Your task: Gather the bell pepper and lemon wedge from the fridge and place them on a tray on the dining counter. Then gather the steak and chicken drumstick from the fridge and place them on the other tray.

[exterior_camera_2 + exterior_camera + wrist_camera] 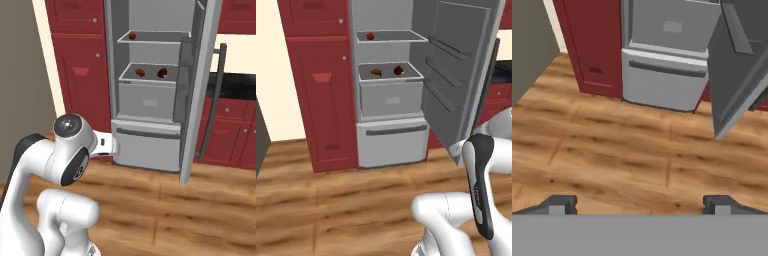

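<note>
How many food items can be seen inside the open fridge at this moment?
3. One small red item sits on the upper shelf; two dark brownish items sit side by side on the shelf below. Others may be hidden deeper inside.

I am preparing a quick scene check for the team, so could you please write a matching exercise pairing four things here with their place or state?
Column one:
1. small round red item
2. two dark brownish food pieces
3. tall grey fridge door
4. two-finger gripper

Column two:
A. swung open to the right of the fridge
B. open and empty above the wooden floor
C. on the upper grey shelf of the fridge
D. on top of the grey drawer box, one shelf lower

Pairs: 1-C, 2-D, 3-A, 4-B
</note>
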